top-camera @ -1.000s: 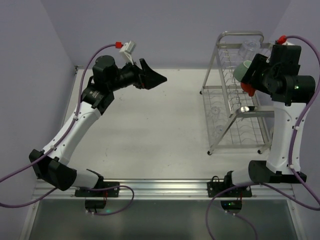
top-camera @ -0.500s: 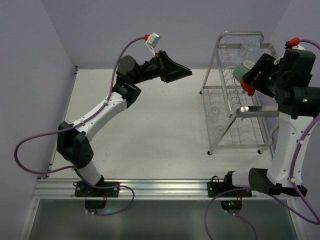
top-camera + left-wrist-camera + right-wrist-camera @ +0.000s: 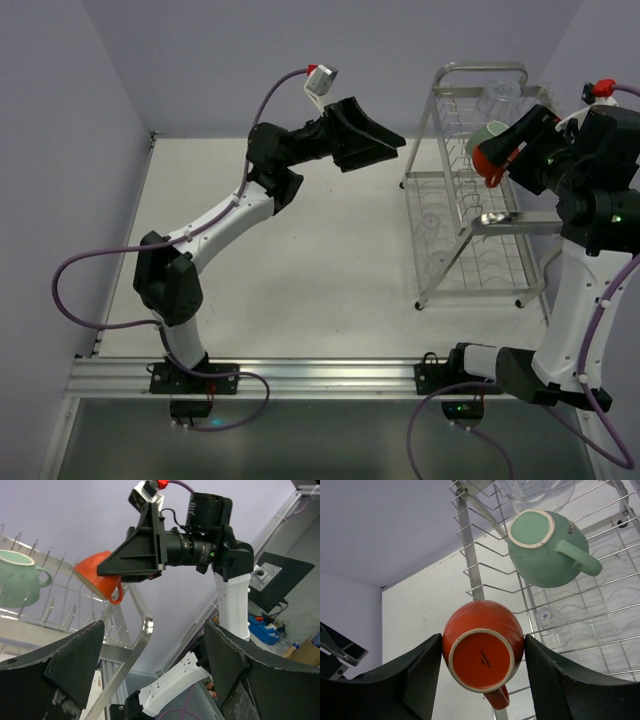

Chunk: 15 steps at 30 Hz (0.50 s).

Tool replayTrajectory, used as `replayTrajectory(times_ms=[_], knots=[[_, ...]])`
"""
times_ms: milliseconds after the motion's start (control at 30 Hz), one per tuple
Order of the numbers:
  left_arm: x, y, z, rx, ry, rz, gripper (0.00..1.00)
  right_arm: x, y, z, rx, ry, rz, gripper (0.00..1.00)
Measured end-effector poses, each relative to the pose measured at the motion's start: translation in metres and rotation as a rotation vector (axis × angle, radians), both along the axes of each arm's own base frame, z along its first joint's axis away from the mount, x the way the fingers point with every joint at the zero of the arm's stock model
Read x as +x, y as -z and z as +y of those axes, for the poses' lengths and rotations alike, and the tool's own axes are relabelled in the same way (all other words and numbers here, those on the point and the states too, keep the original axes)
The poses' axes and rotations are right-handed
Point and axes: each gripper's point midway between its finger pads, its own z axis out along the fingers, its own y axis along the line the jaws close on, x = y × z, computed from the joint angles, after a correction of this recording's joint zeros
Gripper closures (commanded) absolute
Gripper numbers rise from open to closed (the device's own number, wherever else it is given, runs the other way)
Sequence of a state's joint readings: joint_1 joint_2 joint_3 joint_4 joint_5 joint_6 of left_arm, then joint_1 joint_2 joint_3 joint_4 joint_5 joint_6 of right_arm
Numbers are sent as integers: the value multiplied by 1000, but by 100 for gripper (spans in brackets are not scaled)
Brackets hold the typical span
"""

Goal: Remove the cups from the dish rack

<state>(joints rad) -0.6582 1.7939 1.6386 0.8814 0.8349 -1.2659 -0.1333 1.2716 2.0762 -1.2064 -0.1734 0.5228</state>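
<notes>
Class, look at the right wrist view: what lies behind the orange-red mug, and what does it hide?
Behind the orange-red mug, the dish rack wires and white table show, with the mint-green mug on it. The rack section directly behind it is covered.

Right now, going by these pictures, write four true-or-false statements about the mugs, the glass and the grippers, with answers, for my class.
1. The right gripper grips the orange mug. True.
2. The green mug hangs from the left gripper. False: it rests on the rack.
3. The left gripper is open and empty. True.
4. The glass is held by the right gripper. False: the glass sits high on the rack.
</notes>
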Motion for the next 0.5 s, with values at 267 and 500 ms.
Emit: replayTrajectory(times_ms=[267, 500], knots=[[-18, 5, -22, -39, 95, -29, 19, -1, -12, 16, 74, -66, -46, 100], [-22, 15, -38, -41, 132, -30, 26, -6, -15, 24, 107, -104, -69, 100]])
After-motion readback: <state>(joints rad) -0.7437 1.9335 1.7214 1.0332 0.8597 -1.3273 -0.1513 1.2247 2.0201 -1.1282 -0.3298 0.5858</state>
